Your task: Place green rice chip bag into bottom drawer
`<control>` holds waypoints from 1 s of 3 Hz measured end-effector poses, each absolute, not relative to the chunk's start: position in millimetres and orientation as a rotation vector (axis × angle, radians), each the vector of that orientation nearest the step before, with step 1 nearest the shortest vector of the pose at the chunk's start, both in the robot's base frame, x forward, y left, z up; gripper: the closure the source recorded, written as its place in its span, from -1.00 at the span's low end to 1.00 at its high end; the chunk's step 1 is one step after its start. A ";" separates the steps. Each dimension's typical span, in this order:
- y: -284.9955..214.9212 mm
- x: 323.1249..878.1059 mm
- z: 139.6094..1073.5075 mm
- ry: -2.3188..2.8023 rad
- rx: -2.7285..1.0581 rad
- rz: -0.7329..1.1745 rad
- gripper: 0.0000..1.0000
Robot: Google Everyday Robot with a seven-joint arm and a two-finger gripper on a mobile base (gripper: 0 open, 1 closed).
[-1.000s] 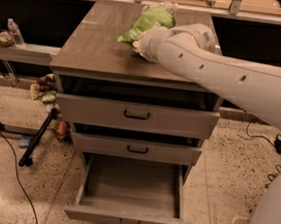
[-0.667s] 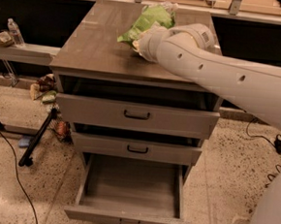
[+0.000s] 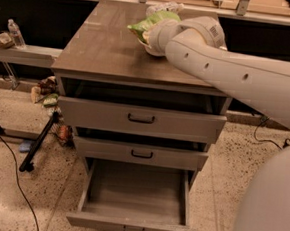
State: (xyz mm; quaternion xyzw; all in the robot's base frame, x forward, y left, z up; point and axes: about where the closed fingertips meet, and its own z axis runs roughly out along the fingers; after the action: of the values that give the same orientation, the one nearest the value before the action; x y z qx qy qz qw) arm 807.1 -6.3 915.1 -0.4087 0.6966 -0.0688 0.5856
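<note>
The arm and the bag have moved a little since a second ago, but the green rice chip bag (image 3: 155,19) still sits at the back of the tabletop (image 3: 105,51), and the bottom drawer (image 3: 134,194) hangs open. The arm (image 3: 229,69) reaches in from the right, with the claw (image 3: 147,36) right against the bag. The claw is shut, not spread.

A: Drawers?
B: Three: top drawer (image 3: 95,114), middle drawer (image 3: 107,149), bottom drawer (image 3: 136,197). Three handles (image 3: 140,118), one each.
A: Bags?
B: One green rice chip bag (image 3: 153,21), far edge of the cabinet top (image 3: 104,54).
A: Grippers?
B: One, my gripper (image 3: 150,37), same far edge, by the bag. One bottle (image 3: 15,33), left ledge (image 3: 24,53).
</note>
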 end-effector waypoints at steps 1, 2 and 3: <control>-21.0 829.4 939.6 1.571 -0.921 -0.216 1.00; -52.8 845.4 976.9 1.519 -0.877 -0.296 1.00; -70.4 846.0 990.9 1.510 -0.851 -0.321 1.00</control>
State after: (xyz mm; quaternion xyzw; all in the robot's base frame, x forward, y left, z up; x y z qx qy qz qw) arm 846.0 -70.4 990.9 -0.3725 0.6608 -0.1405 0.6362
